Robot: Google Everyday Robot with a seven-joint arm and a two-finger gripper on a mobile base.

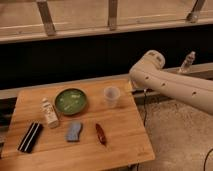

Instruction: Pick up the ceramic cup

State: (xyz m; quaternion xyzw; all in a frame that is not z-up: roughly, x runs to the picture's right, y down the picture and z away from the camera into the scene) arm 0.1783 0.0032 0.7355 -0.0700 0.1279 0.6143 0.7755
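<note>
In the camera view the cup (111, 96) stands upright on the table (125, 145), just right of the plate (70, 101). Your arm (165, 82) hovers beside it. The gripper seems out of sight, so I cannot tell its state. You are at the approach step: next, bring the gripper down over the rim.

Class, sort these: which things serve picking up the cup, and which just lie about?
Job: cup; gripper, just right of the cup, at the table's back edge.
Lying about: green plate, white bottle, blue sponge, reddish stick, black box.
</note>
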